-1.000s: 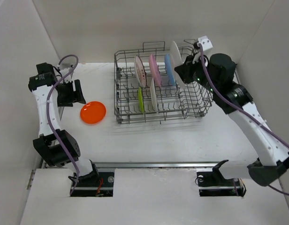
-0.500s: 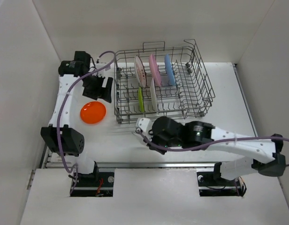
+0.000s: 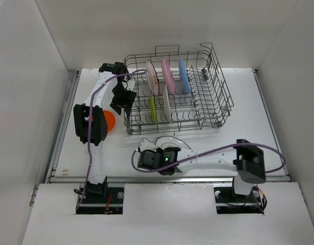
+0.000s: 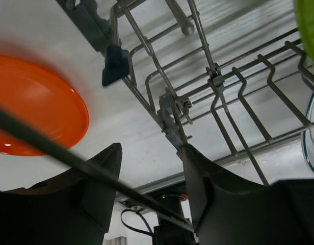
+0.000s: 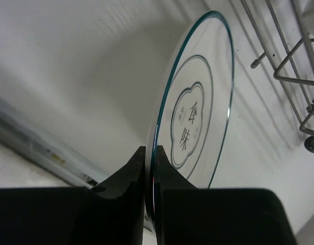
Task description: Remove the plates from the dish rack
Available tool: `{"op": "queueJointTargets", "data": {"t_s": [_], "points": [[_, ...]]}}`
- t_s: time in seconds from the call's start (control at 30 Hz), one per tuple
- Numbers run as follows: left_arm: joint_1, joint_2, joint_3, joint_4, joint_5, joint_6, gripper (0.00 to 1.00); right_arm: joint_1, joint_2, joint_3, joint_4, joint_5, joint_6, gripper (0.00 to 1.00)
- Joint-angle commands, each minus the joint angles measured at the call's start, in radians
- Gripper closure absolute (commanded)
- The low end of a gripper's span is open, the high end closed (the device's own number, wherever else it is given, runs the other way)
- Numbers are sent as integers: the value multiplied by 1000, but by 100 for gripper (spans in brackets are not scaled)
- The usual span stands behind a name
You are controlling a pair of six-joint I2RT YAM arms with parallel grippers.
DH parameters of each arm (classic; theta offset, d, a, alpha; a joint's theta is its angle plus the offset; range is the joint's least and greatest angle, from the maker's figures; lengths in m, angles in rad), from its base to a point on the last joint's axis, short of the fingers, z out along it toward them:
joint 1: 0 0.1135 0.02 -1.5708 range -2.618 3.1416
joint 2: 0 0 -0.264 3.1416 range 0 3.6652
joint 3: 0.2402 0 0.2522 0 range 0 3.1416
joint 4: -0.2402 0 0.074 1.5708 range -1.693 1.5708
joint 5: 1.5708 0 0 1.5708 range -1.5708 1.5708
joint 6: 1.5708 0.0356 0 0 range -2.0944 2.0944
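Dish rack (image 3: 218,97) sits mid-table toward the back, w/ pink plate (image 3: 168,76), blue plate (image 3: 184,75) + lime green plate (image 3: 153,108) upright in its tines. Right gripper (image 5: 151,153) is out in front of the rack, fingers squeezed onto the rim of a teal-rimmed white plate (image 5: 198,102), held on edge, sticking out past the fingertips. Left gripper (image 4: 151,149) is at the rack's left wall, fingers apart, gripping nothing. Orange plate (image 4: 37,109) lies flat on the table just beside it.
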Motion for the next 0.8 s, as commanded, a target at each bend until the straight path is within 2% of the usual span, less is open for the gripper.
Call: {"op": "queueJointTargets", "data": {"t_s": [0.0, 0.03, 0.07, 0.1, 0.13, 0.17, 0.2, 0.23, 0.33, 0.43, 0.47, 0.5, 0.57, 0.6, 0.77], "points": [[-6, 3, 46, -67, -5, -14, 54, 12, 108, 42, 32, 39, 103, 94], [-6, 12, 56, -67, 4, -14, 68, 12, 162, 66, 32, 39, 115, 94], [-6, 31, 56, -67, 4, -14, 74, 12, 183, 79, 20, 39, 134, 86], [-6, 40, 72, -67, 4, -14, 80, 12, 199, 89, 20, 39, 143, 86], [-6, 49, 72, -67, 13, -14, 85, 12, 210, 111, 20, 39, 143, 79], [-6, 49, 85, -67, 13, -14, 95, 12, 219, 111, 20, 39, 143, 76], [-6, 63, 86, -67, 13, -14, 99, 12, 219, 128, 20, 27, 143, 73], [-6, 72, 111, -54, 13, -23, 100, 12, 219, 128, 43, 18, 143, 63], [-6, 83, 156, -33, -39, -34, 100, 12, 219, 148, 64, -22, 134, 48], [-6, 74, 167, -33, -39, -45, 100, 12, 208, 148, 86, -53, 125, 23], [-15, 74, 158, -33, -16, -45, 99, 12, 208, 148, 86, -62, 125, 19], [-15, 57, 149, -24, -16, -45, 96, 12, 191, 148, 95, -62, 125, 11], [-15, 23, 124, -24, -7, -45, 88, 12, 150, 148, 95, -76, 116, 3], [-15, 11, 124, -24, -7, -57, 82, 12, 132, 157, 109, -94, 103, 0], [-15, -116, 124, 34, -16, -80, 64, 12, -52, 197, 152, -157, 85, 0]]}}
